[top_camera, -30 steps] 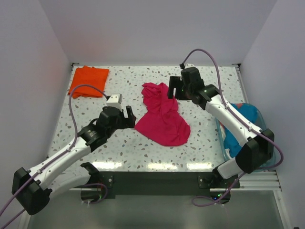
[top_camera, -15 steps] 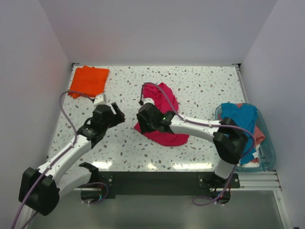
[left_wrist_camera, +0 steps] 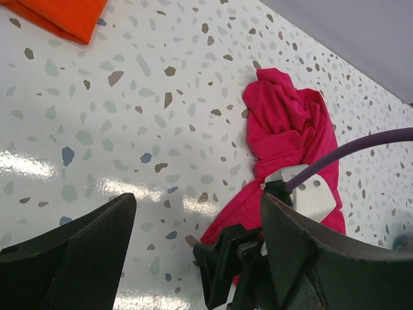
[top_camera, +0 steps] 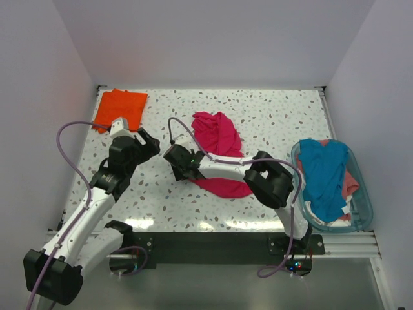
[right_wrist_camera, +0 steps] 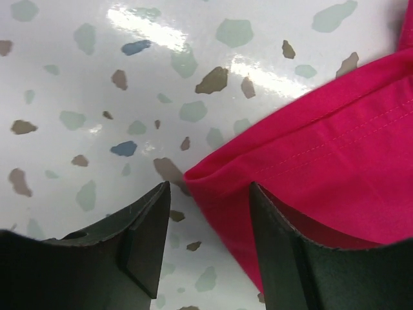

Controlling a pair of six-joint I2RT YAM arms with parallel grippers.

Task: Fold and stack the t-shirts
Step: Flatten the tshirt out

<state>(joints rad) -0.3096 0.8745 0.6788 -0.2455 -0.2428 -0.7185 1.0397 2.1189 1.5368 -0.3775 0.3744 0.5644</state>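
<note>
The magenta-red t-shirt [top_camera: 219, 152] lies crumpled mid-table and also shows in the left wrist view [left_wrist_camera: 290, 129]. My right gripper [top_camera: 175, 161] is open and low at the shirt's left near corner. In the right wrist view [right_wrist_camera: 208, 194] its jaws straddle that corner of cloth [right_wrist_camera: 322, 129] without closing on it. My left gripper [top_camera: 145, 143] is open and empty, above bare table left of the shirt [left_wrist_camera: 197, 206]. The orange t-shirt [top_camera: 120, 108] lies folded at the far left. The teal-blue t-shirt [top_camera: 322, 174] and the salmon-pink t-shirt [top_camera: 350, 182] lie in the tub.
The clear blue-rimmed tub [top_camera: 366, 213] stands at the right near edge. The right arm stretches across the table's near middle, over the magenta shirt's lower edge. A purple cable loops above each arm. White walls close in the table.
My right gripper swung from the shirt's far right side across to its left near corner and came down low. My left gripper drew back to the left and farther away.
</note>
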